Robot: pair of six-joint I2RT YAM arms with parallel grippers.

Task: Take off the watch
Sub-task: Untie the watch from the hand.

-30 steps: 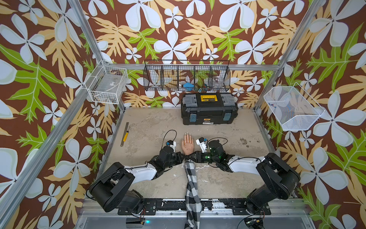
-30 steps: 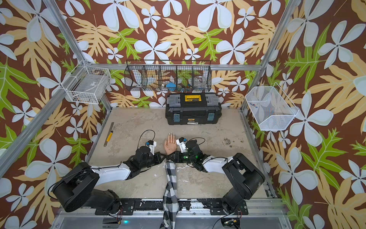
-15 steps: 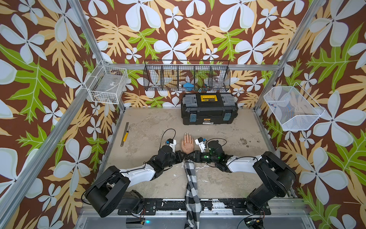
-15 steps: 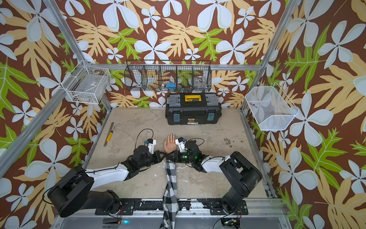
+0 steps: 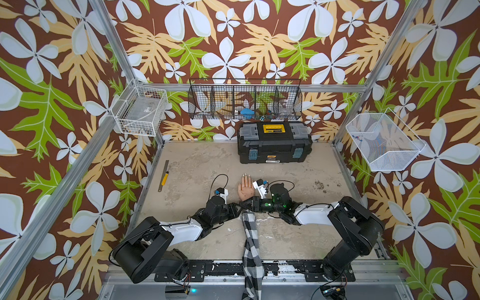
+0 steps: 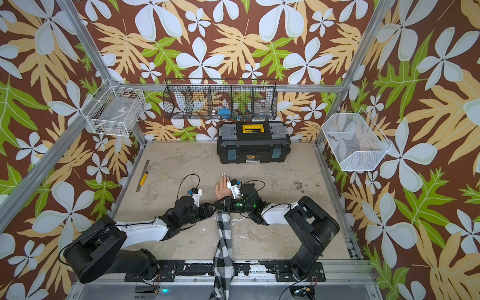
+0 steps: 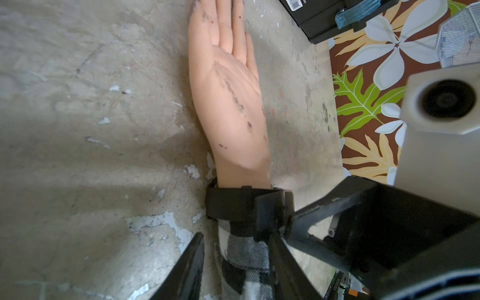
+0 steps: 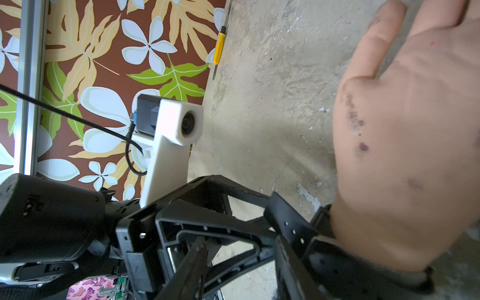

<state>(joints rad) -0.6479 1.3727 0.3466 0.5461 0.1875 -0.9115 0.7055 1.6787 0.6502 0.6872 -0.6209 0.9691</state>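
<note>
- Black strap: the watch (image 7: 231,205) is buckled round the wrist of the mannequin hand (image 7: 228,98), just where the skin meets the checked sleeve (image 7: 246,254). You will find it near the middle of the surface (image 5: 298,233).
- The mannequin hand lies palm up with its fingers toward 12 o'clock. The sleeve trails to 6 o'clock and over the front edge.
- Your left hand (image 7: 236,235) reaches in from 8 o'clock. Its jaws stand apart, one finger on each side of the sleeve just below the strap, and they clamp nothing.
- Your right hand (image 5: 251,203) comes in from 3 o'clock. One black fingertip lies against the strap on that side. The jaws look parted in its wrist view, but you cannot tell whether they grip the strap, the wrist or nothing.
- A black toolbox (image 5: 274,142) sits at 12 o'clock and a yellow-handled tool (image 5: 164,178) lies at 10 o'clock. Both are well apart from the watch.
</note>
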